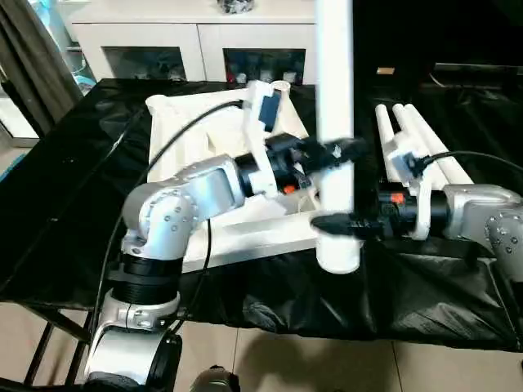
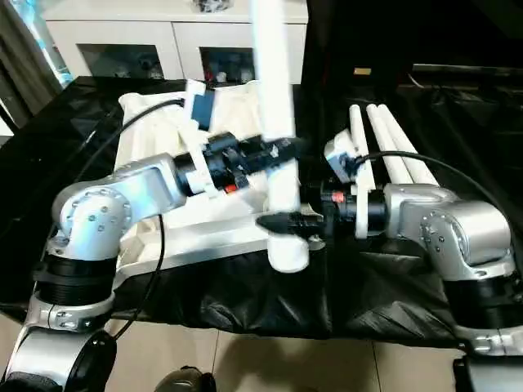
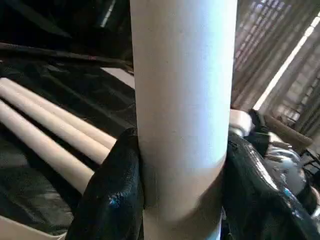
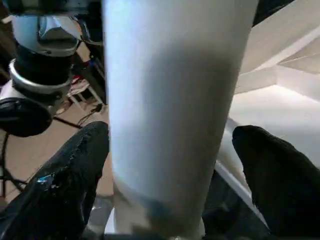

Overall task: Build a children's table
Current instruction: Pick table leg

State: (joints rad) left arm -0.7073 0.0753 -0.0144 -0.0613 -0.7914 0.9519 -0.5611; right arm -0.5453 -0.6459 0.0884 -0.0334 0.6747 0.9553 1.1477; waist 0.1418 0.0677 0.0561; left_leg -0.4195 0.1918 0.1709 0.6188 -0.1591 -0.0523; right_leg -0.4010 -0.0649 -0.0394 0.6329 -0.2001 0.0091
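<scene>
The white tabletop (image 1: 193, 131) lies underside up on a black-covered work table. One white leg (image 1: 333, 73) stands upright at the tabletop's near right corner, its flared end (image 1: 337, 255) at the bottom. My left gripper (image 1: 343, 151) is shut on this leg partway up, and its black fingers (image 3: 112, 195) press against both sides of the tube. Lower down, my right gripper (image 1: 337, 222) sits around the same leg, open. Its fingers (image 4: 280, 170) stand off the tube with a gap. Three more legs (image 1: 425, 143) lie side by side to the right.
Black sheeting (image 1: 73, 188) covers the work table and hangs over its near edge. A white glass-door cabinet (image 1: 196, 41) stands behind the table. A grey curtain (image 1: 33, 57) hangs at the far left. Cables run from both wrists.
</scene>
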